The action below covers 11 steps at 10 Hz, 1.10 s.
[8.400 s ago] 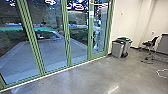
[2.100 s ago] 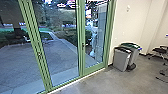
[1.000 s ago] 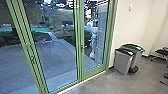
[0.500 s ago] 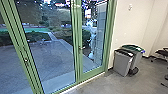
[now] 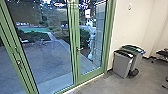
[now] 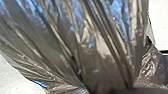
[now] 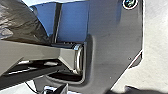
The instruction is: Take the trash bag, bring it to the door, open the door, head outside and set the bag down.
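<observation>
Trash bag (image 6: 87,50): dark, shiny film is forming gathered folds close to the left wrist camera; part of the bag is also showing in the right wrist view. Whether the left jaws or right jaws are standing apart, together or clamped cannot be told. Floor (image 5: 100,86): smooth grey surface, running up to a green-framed glass door (image 5: 91,74). The door is standing closed, its lever handle (image 5: 79,49) projecting. Beyond the glass, a paved yard (image 5: 50,58) is extending towards hedges (image 5: 30,37). Beside the door, two grey bins (image 5: 121,64) are standing near the pale wall (image 5: 137,20); a dark chair (image 5: 162,53) is standing farther along.
</observation>
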{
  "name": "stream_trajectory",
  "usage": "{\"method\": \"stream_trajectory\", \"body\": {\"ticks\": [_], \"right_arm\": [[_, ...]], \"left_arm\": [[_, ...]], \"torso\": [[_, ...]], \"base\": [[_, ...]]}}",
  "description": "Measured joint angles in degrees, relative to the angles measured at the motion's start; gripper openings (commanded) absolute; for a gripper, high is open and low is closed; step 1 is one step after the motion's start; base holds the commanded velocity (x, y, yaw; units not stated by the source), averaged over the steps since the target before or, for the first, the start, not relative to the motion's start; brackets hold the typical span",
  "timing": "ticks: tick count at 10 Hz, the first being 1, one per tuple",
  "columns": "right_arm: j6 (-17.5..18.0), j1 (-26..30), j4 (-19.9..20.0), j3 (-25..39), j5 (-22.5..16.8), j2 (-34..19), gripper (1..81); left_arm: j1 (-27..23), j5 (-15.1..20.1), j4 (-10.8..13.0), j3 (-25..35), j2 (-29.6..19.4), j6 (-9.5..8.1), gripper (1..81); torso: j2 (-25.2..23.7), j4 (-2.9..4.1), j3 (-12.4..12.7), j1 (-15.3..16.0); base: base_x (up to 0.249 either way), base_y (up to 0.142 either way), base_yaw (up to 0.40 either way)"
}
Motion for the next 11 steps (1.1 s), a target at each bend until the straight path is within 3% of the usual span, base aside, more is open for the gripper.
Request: {"method": "stream_trajectory", "body": {"ticks": [11], "right_arm": [[0.0, 0.0, 0.0, 0.0, 0.0, 0.0, 81.1]], "left_arm": [[0.0, 0.0, 0.0, 0.0, 0.0, 0.02, 1.0]], "torso": [[0.0, 0.0, 0.0, 0.0]], "base": [[0.137, -0.081, 0.0]]}}
